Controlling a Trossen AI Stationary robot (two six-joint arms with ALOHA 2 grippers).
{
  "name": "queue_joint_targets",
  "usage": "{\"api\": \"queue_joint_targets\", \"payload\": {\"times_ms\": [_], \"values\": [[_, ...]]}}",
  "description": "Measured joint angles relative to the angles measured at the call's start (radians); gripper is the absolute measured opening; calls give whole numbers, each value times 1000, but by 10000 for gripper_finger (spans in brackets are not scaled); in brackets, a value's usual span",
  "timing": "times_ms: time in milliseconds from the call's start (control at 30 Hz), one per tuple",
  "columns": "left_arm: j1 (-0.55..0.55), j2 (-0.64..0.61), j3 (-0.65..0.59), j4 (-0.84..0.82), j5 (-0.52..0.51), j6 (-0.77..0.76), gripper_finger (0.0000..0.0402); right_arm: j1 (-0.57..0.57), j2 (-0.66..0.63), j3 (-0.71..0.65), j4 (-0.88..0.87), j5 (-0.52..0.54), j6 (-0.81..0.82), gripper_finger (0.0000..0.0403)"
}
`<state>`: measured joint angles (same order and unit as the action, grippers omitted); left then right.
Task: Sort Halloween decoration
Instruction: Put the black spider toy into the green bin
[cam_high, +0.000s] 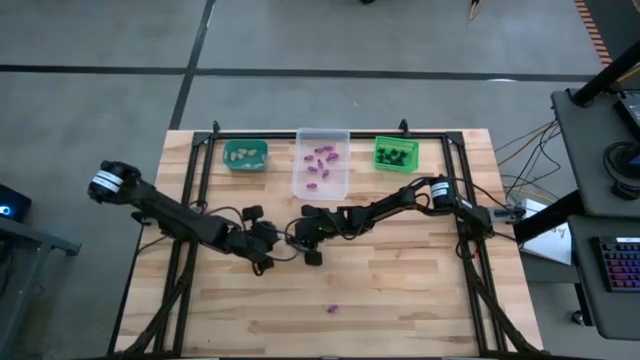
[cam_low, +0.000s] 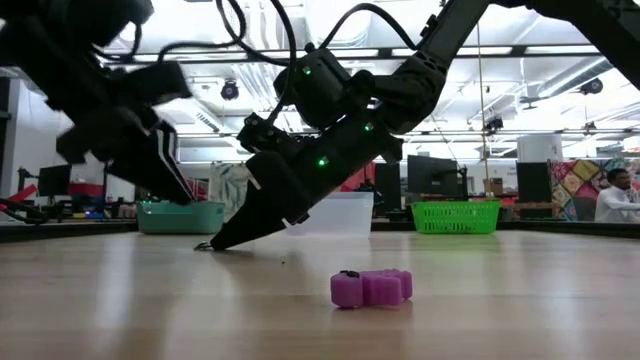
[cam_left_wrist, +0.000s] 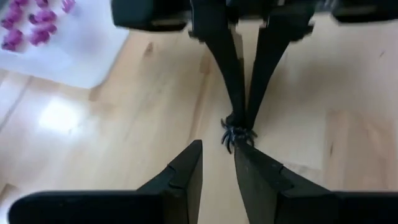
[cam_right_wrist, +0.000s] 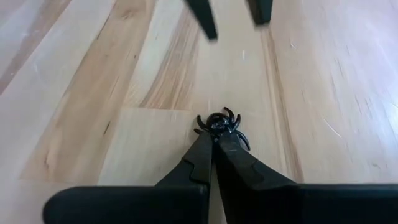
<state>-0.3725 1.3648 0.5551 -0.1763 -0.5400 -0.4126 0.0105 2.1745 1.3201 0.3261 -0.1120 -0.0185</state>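
Right gripper (cam_right_wrist: 214, 142) fingers pinched shut on a black spider trinket (cam_right_wrist: 219, 123), tips down on the surface (cam_right_wrist: 93, 93). Left gripper (cam_left_wrist: 217, 163) just opposite, fingers part open, holding nothing. Best to lift straight up, keep the pinch tight, carry to the green bin (cam_high: 396, 153) with the other black ones. A purple trinket (cam_low: 371, 288) lies loose, well apart. No readable writing anywhere.

table (cam_right_wrist: 93, 93): pale smooth wood | spider (cam_right_wrist: 221, 124): glossy black plastic | claw (cam_right_wrist: 214, 144): matt black
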Motion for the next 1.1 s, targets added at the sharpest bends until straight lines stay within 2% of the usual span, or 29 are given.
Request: {"api": "queue_joint_targets", "payload": {"times_ms": [167, 367, 767, 1100], "values": [[-1, -86, -7, -15, -1, 0, 77, 2, -19, -1, -21, 3, 8, 9], [-5, -98, -21, -15, -1, -27, 77, 4, -57, -2, -31, 2, 18, 8], [-40, -24, -19, 68, 1, -41, 77, 4, -135, -1, -170, 1, 30, 8], [-72, 157, -21, 232, -19, -42, 77, 21, -132, -14, -181, 3, 21, 9]]}}
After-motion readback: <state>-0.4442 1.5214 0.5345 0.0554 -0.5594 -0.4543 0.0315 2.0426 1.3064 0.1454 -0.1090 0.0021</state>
